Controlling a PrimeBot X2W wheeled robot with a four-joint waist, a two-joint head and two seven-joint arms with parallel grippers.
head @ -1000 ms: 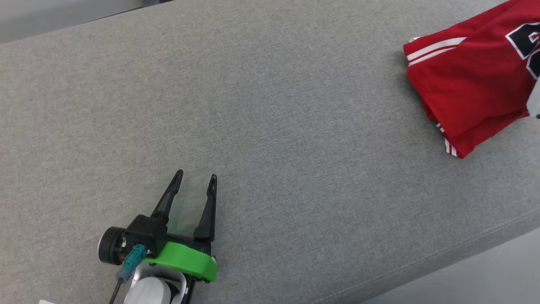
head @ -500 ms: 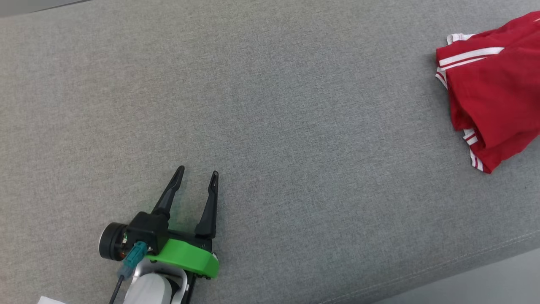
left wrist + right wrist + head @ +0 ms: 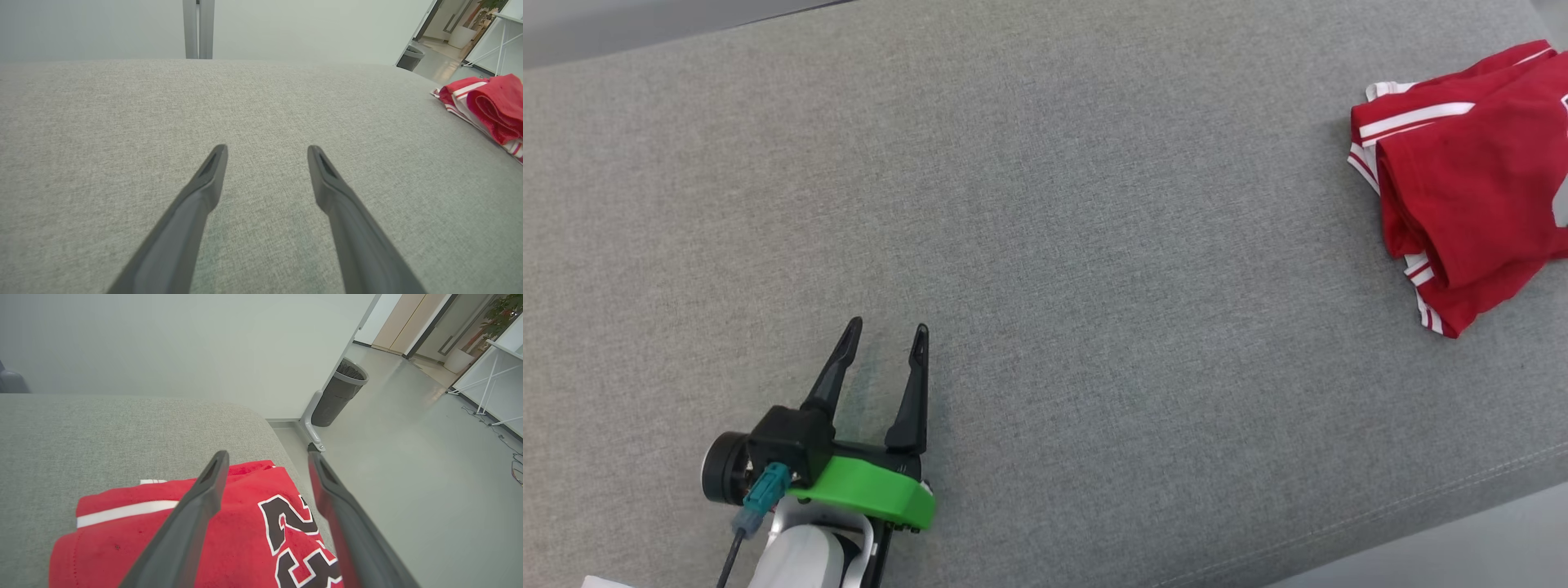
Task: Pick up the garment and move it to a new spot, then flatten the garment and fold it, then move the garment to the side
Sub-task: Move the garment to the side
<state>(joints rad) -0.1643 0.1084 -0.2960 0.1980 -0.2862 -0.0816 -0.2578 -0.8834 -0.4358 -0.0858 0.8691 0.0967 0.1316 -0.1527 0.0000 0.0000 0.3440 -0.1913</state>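
The garment [image 3: 1462, 180] is a red jersey with white stripes, lying folded and bunched at the far right of the grey padded surface [image 3: 1045, 204]. In the right wrist view its black number faces up on the garment [image 3: 245, 526], close to the surface's end. My right gripper [image 3: 267, 452] hovers over it, open, with nothing between its fingers. My left gripper [image 3: 885, 327] rests low at the lower left, open and empty, far from the jersey. In the left wrist view the left gripper [image 3: 266, 148] points across bare fabric, with the garment [image 3: 490, 102] off at the right edge.
The padded surface ends just right of the garment, and its front edge [image 3: 1421, 506] runs along the lower right. Beyond the end there is floor with a dark bin [image 3: 341, 394] by a wall. A pale arm part [image 3: 1560, 200] shows at the right edge.
The head view has shifted. The garment now shows more bunched and nearer the right edge, its number mostly out of frame. The left gripper stays open in the same spot.
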